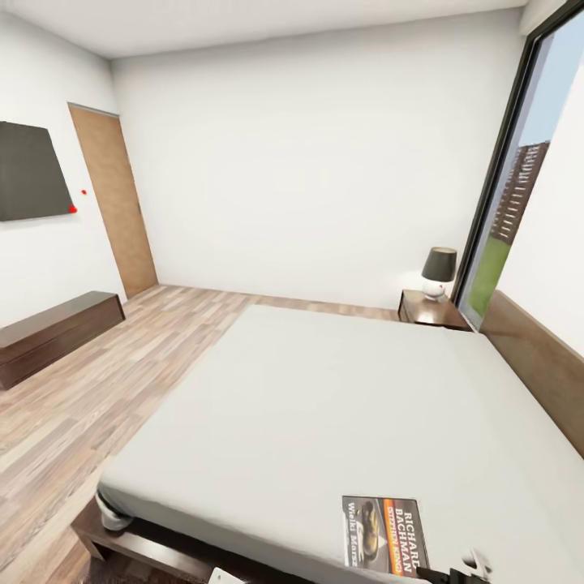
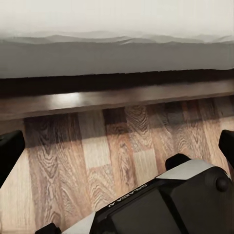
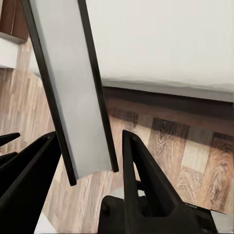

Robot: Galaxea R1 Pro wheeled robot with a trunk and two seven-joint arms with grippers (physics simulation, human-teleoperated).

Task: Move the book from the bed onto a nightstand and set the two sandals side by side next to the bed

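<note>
The book, with its orange band and dark cover picture, is held in my right gripper above the light mattress of the bed at the near edge. A bit of my right gripper shows just right of the book. In the right wrist view my right gripper has its dark fingers spread wide, and a light grey slab with dark edges runs between them; it is the book. My left gripper is open over the floor beside the bed frame. The nightstand stands at the far side. The sandals are out of view.
A black-shaded lamp sits on the nightstand. A long low dark cabinet lines the left wall under a wall screen. A wooden door is at the back left and a tall window at the right. Wood floor lies left of the bed.
</note>
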